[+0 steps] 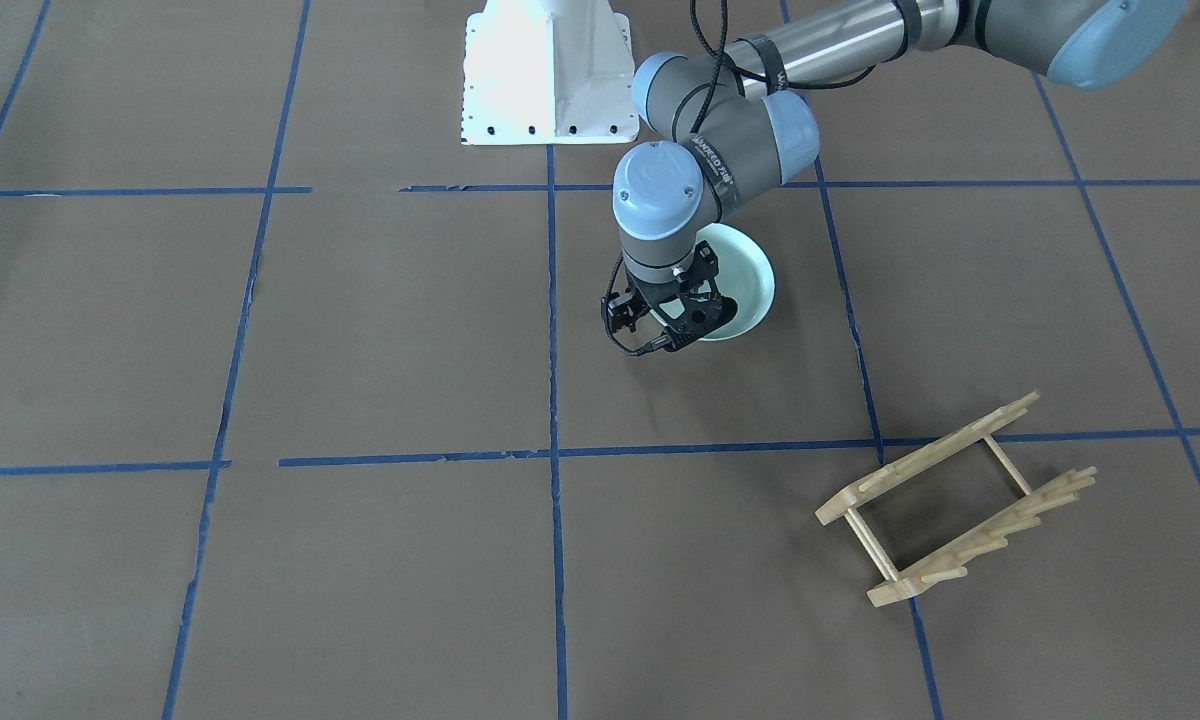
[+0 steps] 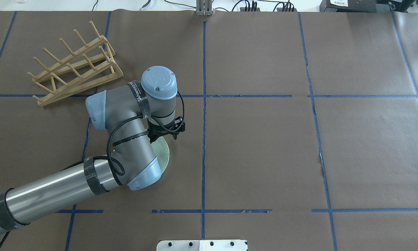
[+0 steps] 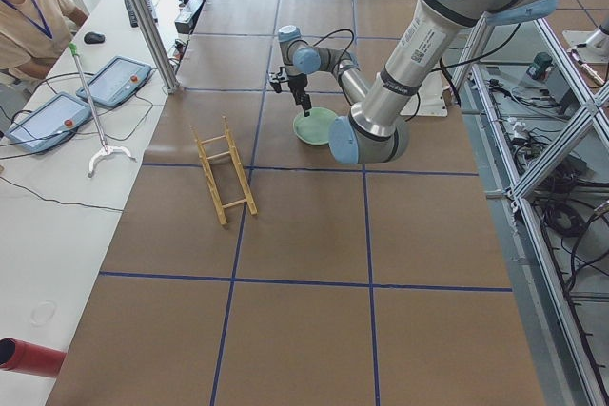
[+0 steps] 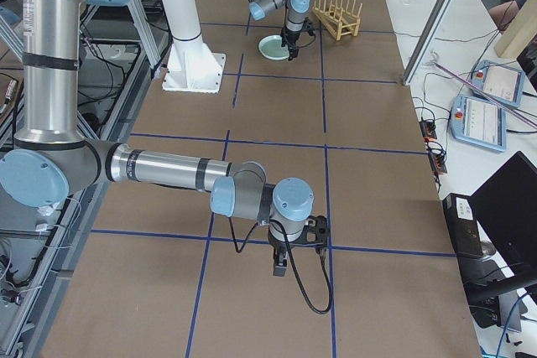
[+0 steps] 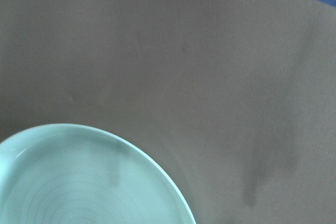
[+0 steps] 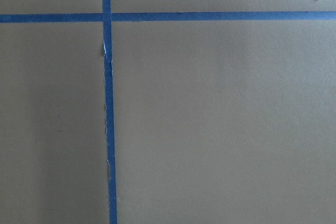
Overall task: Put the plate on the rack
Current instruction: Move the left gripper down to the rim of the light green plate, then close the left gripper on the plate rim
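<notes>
wooden rack first, out to the left of the plate and further from the robot, well apart from it, pegs angled up off its two rails. moving right, the left arm reaches in low over the brown paper and bends down over the plate, covering most of it from overhead. left gripper points straight down at the plate's rim on the side away from the robot base, just above it; contact with the rim, i cannot tell. on the wrist view two finger shadows fall well apart, one on the plate's mint-green face, one on the paper beside the plate, so the jaws read as spread, pinching nothing. the plate itself lies flat on the paper, right way up, concentric rings showing. just right of the plate runs a blue tape line, not touching it. far off to the right of the plate, the right gripper hangs pointing down near a tape crossing; only the side camera catches it, so spread or pressed together, i cannot tell.
</notes>
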### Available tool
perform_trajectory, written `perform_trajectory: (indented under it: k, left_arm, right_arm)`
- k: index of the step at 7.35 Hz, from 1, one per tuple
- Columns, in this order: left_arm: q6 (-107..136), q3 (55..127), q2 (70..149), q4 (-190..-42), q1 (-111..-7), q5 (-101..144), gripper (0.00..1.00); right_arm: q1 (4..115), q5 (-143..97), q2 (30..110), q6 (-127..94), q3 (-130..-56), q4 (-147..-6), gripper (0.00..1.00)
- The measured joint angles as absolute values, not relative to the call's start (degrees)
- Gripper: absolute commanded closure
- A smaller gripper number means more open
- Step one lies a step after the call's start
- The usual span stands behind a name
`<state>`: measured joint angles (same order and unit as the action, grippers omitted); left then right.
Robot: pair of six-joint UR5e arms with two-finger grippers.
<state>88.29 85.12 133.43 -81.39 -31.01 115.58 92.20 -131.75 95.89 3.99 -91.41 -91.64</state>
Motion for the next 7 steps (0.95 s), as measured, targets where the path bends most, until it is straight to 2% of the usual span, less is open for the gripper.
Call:
perform_trajectory:
  k: [1, 2, 7]
  left_arm:
    - [88.5, 85.2, 133.4, -81.4, -30.6, 115.6, 0.87]
    - [88.6, 85.3, 133.4, -81.4, -30.5, 115.6, 1.0]
    - [88.7, 87.5, 133.3, -81.1, -31.7, 115.5, 1.0]
  right_arm:
    - [92.2, -131.7, 95.9, 4.0, -91.4, -91.6, 0.0]
    - [92.2, -131.7, 95.9, 4.0, -91.4, -91.6, 0.0]
    - [92.2, -131.7, 95.9, 4.0, -91.4, -91.7, 0.0]
